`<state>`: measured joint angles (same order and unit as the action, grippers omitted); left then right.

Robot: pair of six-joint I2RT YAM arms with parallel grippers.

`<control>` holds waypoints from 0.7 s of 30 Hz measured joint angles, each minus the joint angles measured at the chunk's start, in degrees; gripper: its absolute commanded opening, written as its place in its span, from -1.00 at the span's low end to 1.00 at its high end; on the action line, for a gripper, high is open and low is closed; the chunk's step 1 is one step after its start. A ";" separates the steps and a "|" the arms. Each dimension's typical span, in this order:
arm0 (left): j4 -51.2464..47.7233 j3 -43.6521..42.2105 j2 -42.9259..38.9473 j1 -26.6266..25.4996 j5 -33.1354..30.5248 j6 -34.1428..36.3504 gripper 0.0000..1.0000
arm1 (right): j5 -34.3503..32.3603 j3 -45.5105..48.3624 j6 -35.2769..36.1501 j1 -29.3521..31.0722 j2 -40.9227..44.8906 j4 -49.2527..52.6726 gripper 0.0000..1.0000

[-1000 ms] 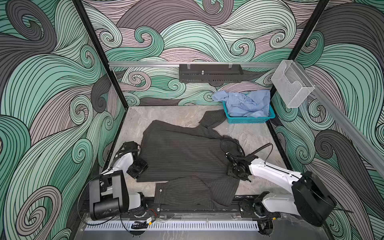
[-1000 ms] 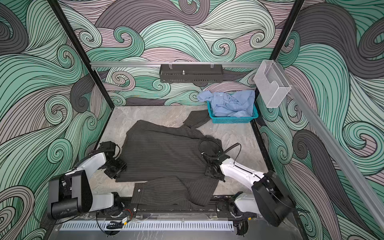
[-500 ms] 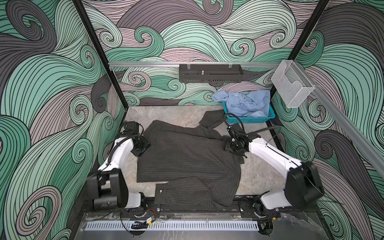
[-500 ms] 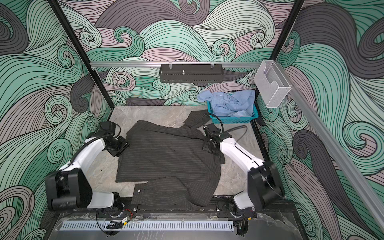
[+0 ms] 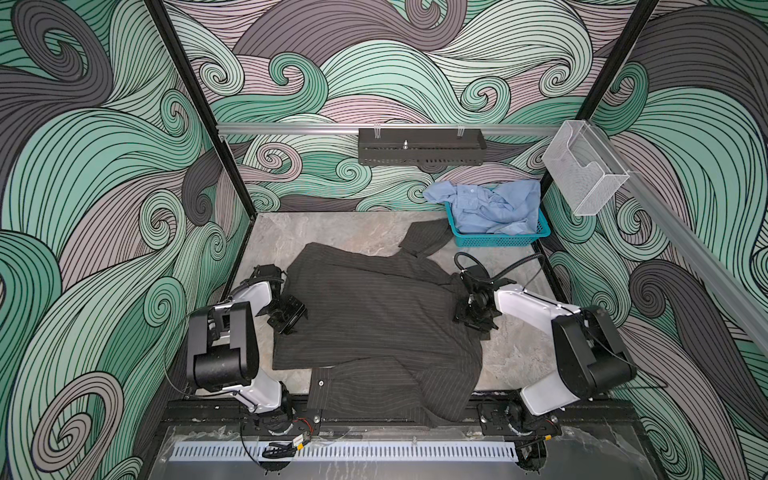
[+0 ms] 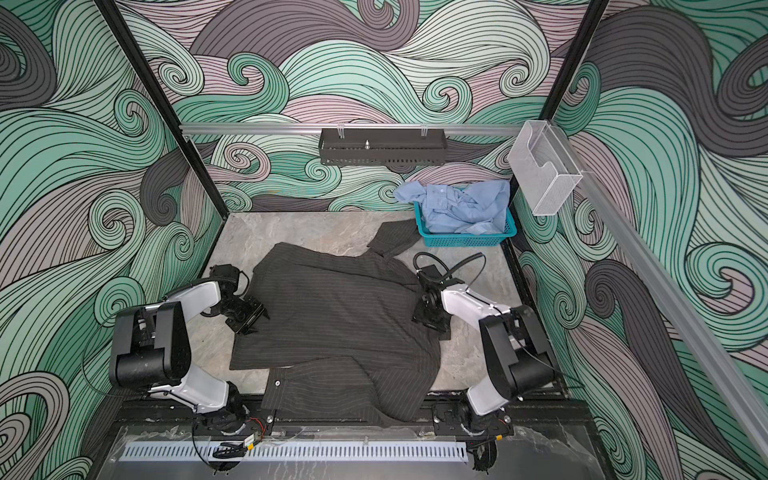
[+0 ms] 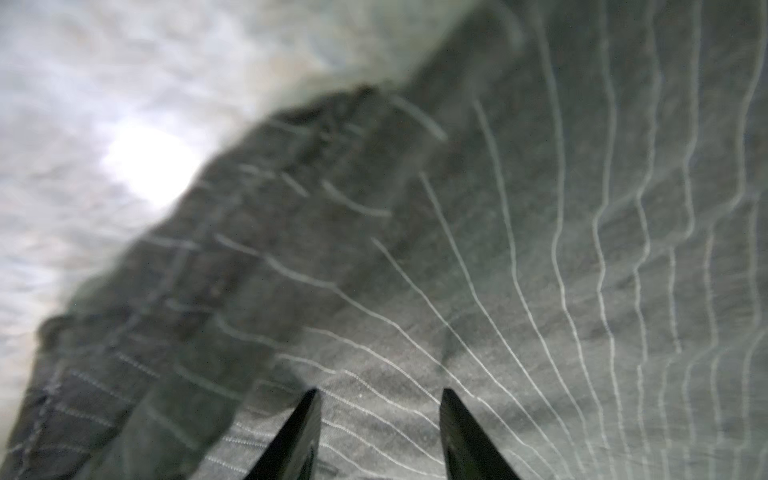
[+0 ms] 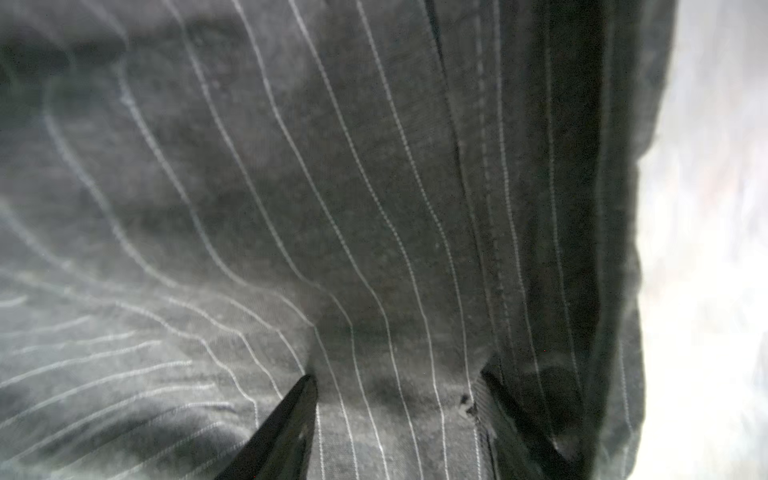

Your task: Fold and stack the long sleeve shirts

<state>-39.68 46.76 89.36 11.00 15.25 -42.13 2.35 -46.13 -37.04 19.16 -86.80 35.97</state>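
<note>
**A:** Where are the 2 shirts?

**B:** The dark pinstriped shirt (image 5: 374,316) lies spread on the worktop (image 5: 345,232), its body mostly flat. 1 sleeve (image 5: 374,386) is doubled across the near end and spills over the front edge. The light blue shirt (image 5: 490,208) sits crumpled in the teal basket (image 5: 498,240) in the far right corner.

**A:** And the hands?

**B:** The left hand (image 5: 286,318) is at the dark shirt's left edge and the right hand (image 5: 473,318) at its right edge, roughly opposite. The left wrist view shows its fingers (image 7: 295,444) about half apart over flat cloth, with nothing pinched. The right hand's fingers (image 8: 291,432) also stand apart, and the cloth lies nearly flat between them, with both tips showing. It does not have a hold.

**A:** Which step is this?

**B:** I judge it the side fold of shirt 1, barely begun, with 0 of 2 folded. Next, each hand should close on its edge, then both should lift and carry inward together so the cloth does not skew. The overhanging sleeve probably needs tucking in too.
</note>
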 measured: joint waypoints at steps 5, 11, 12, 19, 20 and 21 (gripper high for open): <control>-2.54 0.00 -2.38 0.48 -0.42 1.05 0.08 | -0.17 -5.62 0.90 0.00 7.41 3.82 0.33; -4.22 5.55 -3.63 0.48 -0.76 2.10 0.12 | -1.16 -33.18 2.43 -0.11 -7.17 3.45 0.37; -4.22 6.05 -3.63 0.48 -0.76 2.36 0.13 | -1.25 -38.07 2.60 -0.11 -11.65 3.13 0.38; -6.29 6.69 -3.76 0.48 -0.70 3.89 0.13 | -2.56 -64.74 3.04 -0.13 -40.02 6.49 0.44; -6.80 7.02 -3.85 0.48 -0.70 4.17 0.13 | -2.86 -68.26 3.06 -0.15 -43.30 7.74 0.45; -7.26 7.52 -4.02 0.48 -0.72 4.44 0.13 | -3.21 -71.67 3.13 -0.20 -46.49 8.90 0.45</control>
<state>-46.94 54.28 85.34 11.49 14.52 -37.69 -0.86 -117.80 -33.91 18.96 -133.29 44.86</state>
